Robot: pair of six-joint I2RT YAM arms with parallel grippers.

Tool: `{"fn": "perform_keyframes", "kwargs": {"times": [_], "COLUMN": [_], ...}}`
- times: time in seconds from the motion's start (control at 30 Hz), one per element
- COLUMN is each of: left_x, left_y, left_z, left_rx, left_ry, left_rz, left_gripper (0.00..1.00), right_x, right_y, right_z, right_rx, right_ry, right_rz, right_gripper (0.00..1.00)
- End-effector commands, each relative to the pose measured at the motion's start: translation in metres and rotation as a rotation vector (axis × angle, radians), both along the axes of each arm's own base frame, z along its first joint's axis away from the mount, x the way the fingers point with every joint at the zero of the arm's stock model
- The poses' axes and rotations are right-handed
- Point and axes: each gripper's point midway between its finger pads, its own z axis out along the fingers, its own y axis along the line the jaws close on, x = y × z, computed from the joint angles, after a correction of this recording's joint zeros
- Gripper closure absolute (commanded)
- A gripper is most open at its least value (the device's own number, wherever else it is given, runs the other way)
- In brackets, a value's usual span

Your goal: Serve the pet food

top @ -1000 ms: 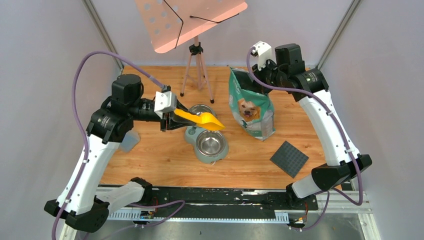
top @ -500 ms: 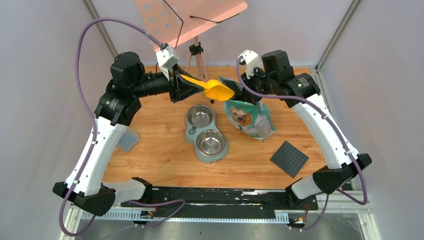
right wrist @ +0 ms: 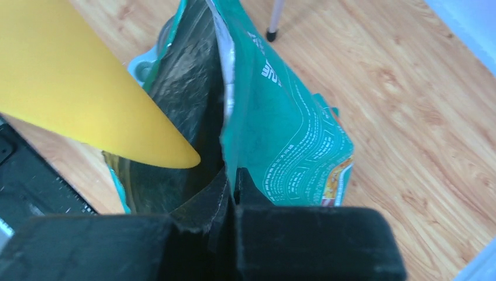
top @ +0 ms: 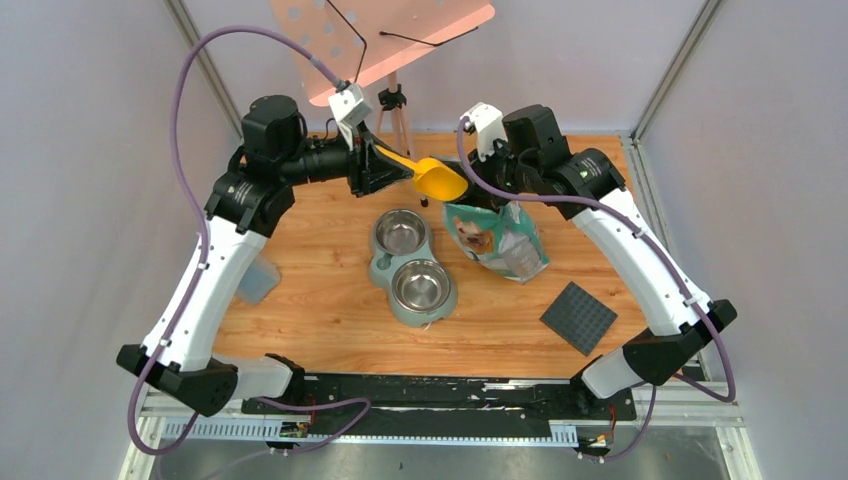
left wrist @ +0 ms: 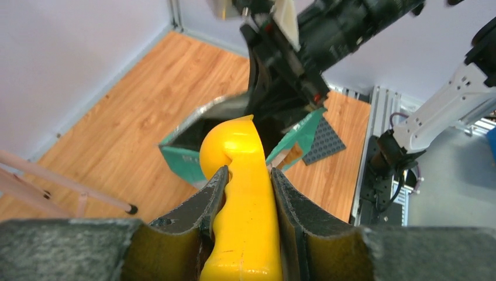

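Nothing is served yet: the twin shiny steel bowls [top: 421, 287] are seen empty. The smooth yellow plastic scoop [left wrist: 234, 143] is clamped by its handle in the left gripper [left wrist: 248, 175], its rounded cup poised ahead of the fingers at the mouth of the crinkly teal-green foil-lined bag [right wrist: 275, 134], whose rim is pinched in the right gripper [right wrist: 232, 178]. The brown dry kibble is judged hidden below those fingers, in the dark interior.

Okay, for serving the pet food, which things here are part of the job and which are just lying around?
Job: yellow scoop, teal bag, double bowl.
Lying about: dark square mat, music stand, clear tub.
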Motion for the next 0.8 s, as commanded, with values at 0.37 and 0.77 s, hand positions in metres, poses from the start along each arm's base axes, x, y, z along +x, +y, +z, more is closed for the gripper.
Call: {"fn": "perform_keyframes", "kwargs": {"times": [0.37,0.77], "left_x": [0.024,0.093], "left_y": [-0.02,-0.039], "left_z": [-0.062,-0.093], "left_rx": [0.196,0.179], "left_ry": [0.161,0.343], "left_rz": [0.04,0.369], "left_gripper": [1.0,1.0], "right_x": [0.046,0.021], "right_y": [0.019,0.029], "right_z": [0.123,0.104], "right_rx": [0.042,0.011], "right_ry": [-0.542,-0.583], "right_rz": [-0.043,0.103], "right_gripper": [1.0,1.0]}}
